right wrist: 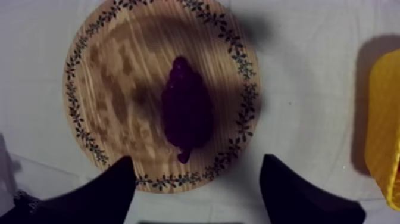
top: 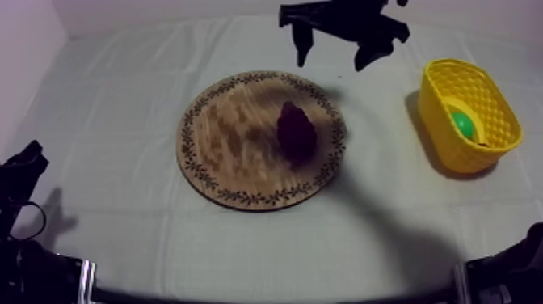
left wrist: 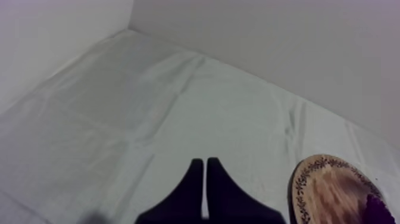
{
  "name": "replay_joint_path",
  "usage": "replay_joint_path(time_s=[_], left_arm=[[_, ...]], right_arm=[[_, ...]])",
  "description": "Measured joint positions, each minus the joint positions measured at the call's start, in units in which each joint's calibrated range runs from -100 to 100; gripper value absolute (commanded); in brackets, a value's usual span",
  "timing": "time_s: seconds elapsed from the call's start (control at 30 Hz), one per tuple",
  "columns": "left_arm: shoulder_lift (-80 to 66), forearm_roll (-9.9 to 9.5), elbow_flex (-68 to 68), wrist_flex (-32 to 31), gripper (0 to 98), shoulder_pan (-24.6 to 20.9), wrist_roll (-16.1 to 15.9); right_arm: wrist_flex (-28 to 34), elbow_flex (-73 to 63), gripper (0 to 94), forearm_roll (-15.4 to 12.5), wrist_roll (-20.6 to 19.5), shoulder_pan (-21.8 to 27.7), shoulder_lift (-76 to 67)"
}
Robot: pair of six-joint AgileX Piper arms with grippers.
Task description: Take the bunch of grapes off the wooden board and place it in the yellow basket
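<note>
A dark purple bunch of toy grapes (top: 296, 129) lies right of centre on the round wooden board (top: 218, 141) with a patterned rim, below the right gripper (top: 333, 57), its jaws spread wide, with the yellow lattice basket (top: 485, 147) well apart to the right and the left gripper (left wrist: 205, 164), jaws pressed together, low at the table's left.

yellow basket (right wrist: 384, 131): cut by frame edge in right wrist view, one wall visible.
wooden board (left wrist: 327, 193): partly out of frame in left wrist view.
bunch of grapes (left wrist: 376, 210): a sliver there, rest cut off.
green item (top: 462, 124): half behind the yellow basket's wall, kind unclear.
</note>
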Motion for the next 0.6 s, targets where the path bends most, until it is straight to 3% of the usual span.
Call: replay_joint_path(time_s=[0.6], left_arm=[[0.0,0.0,0.0,0.0,0.0,0.0,0.0]], right_arm=[[-2.7,-2.4,65.2,-1.3,-0.8,-1.2,16.0]])
